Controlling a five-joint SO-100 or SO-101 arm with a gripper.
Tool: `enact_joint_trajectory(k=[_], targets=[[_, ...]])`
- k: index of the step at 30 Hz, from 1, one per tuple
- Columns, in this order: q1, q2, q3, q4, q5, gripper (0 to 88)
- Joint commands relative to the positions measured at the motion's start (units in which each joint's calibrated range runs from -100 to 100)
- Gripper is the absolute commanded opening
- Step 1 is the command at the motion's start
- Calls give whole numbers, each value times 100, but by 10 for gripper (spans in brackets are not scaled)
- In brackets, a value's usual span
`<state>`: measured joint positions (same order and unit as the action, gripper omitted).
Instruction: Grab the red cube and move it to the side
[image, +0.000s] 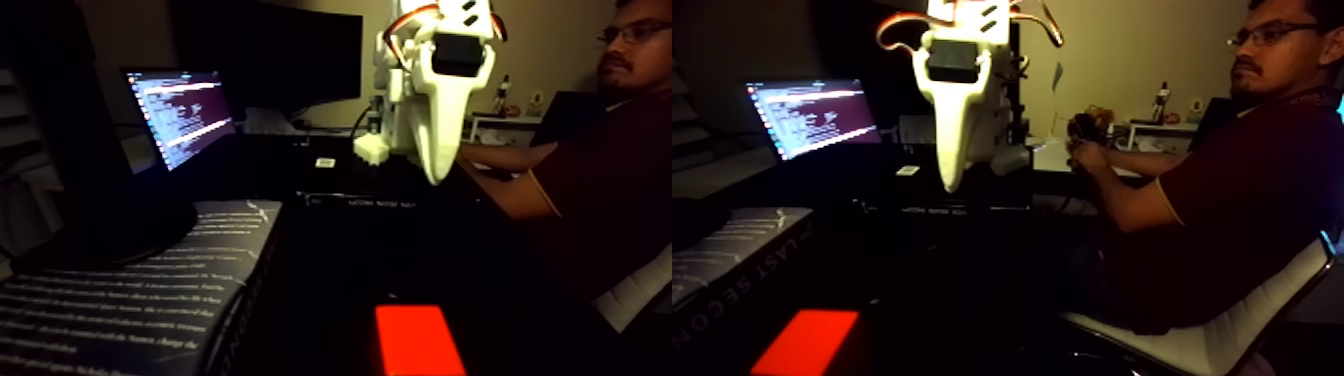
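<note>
The picture holds two nearly equal halves side by side. The red cube (418, 340) lies on the dark table at the bottom edge of the left half, and the same red cube (805, 343) lies low in the right half. My white gripper (435, 178) hangs from above with its tip pointing down, far behind and above the cube. In the right half the gripper (950, 186) tapers to one tip as well. Its jaws look closed together with nothing between them. It does not touch the cube.
A laptop (180, 115) with a lit screen stands at the back left. A dark printed book (130, 290) lies to the left of the cube. A person (600, 150) sits on a white chair (1220, 335) at the right, hands (1085, 140) on a small device.
</note>
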<state>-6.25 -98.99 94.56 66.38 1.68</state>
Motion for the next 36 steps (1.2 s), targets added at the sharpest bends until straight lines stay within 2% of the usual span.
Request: enact_joint_trajectory(k=[1, 12, 20, 26, 36], targets=[[-32, -17, -9, 17, 13, 10], [43, 428, -281, -312, 29, 16], [209, 1916, -716, -1148, 105, 151], [434, 3050, -1288, -1858, 153, 156], [434, 5084, -2748, -1562, 504, 155]])
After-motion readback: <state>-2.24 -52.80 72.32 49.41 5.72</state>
